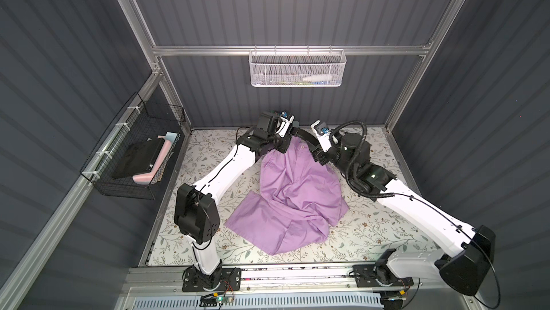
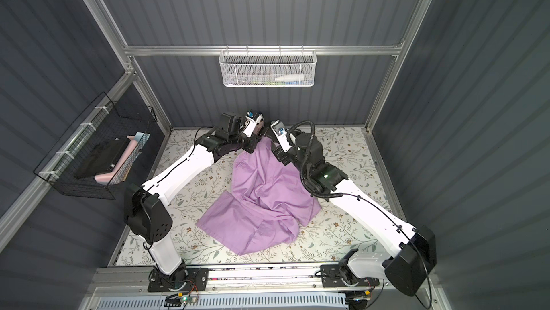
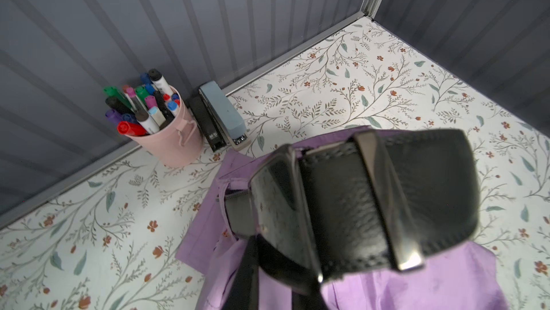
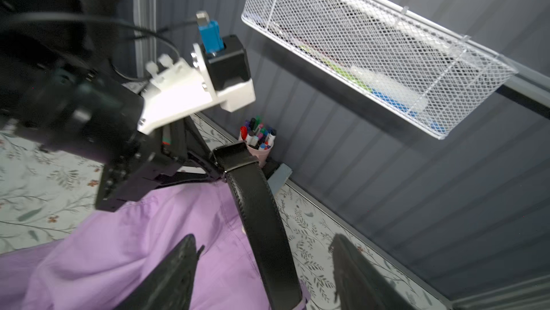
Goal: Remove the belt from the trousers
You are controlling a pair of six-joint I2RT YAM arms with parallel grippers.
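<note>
On the left wall, a black wire basket (image 1: 134,150) with a flat black item and something pink inside. Inward from there, the left gripper (image 4: 212,165), pinched shut on the belt (image 4: 256,204) right at its dark buckle (image 3: 279,204), holding that end up off the table near the far wall, about mid-width. Not yet free: threaded through a lilac loop (image 4: 304,292) and running rightward along the waist.

Below and nearward, the trousers (image 1: 297,192), waist raised at the far side, small button (image 1: 302,146) showing, legs heaped toward the near edge on the floral table cover (image 1: 372,234). At the far wall just beyond the buckle, a pink pot of markers (image 3: 169,141) with a grey-and-black stapler (image 3: 221,118) beside it. Small lettering on the stapler, apparently "M&G"; no other writing legible. Higher on the far wall, a white mesh basket (image 1: 297,67). To the right, the right gripper (image 4: 263,243), jaws spread wide on either side of the strap, gripping nothing.

Likely trouble: dragging the whole garment along instead of sliding the strap out, for want of any hold on the cloth. Also bunching a loop and jamming there. Glossy buckle, so a possible slip from the pinch. Wrists crowded together, pot and stapler close by: risk of a bump or a knock-over on any wide swing.
</note>
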